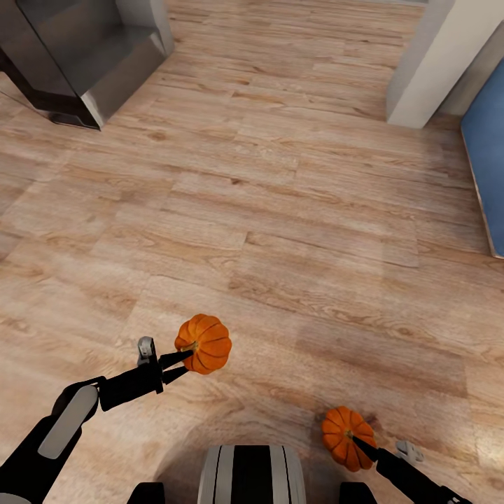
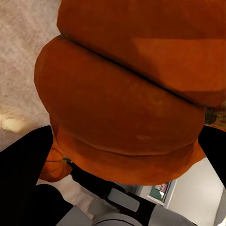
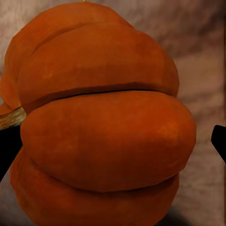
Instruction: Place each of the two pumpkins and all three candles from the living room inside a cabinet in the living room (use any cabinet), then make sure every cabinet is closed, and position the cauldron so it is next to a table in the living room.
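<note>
Left tool (image 1: 183, 360) clamped on pumpkin (image 1: 204, 343), right tool (image 1: 358, 442) clamped on second pumpkin (image 1: 348, 438), wood-plank floor (image 1: 280, 210)

Ribbed orange pumpkin (image 2: 127, 103) — between black fingers (image 2: 23, 179)

A simulated home interior: warm wood-plank flooring (image 1: 280, 210) runs across the room, a pale wall corner (image 1: 434, 63) stands at the far right beside a blue panel (image 1: 486, 161) with a wooden edge, and a dark, glossy grey furniture unit (image 1: 84, 56) sits at the far left.
</note>
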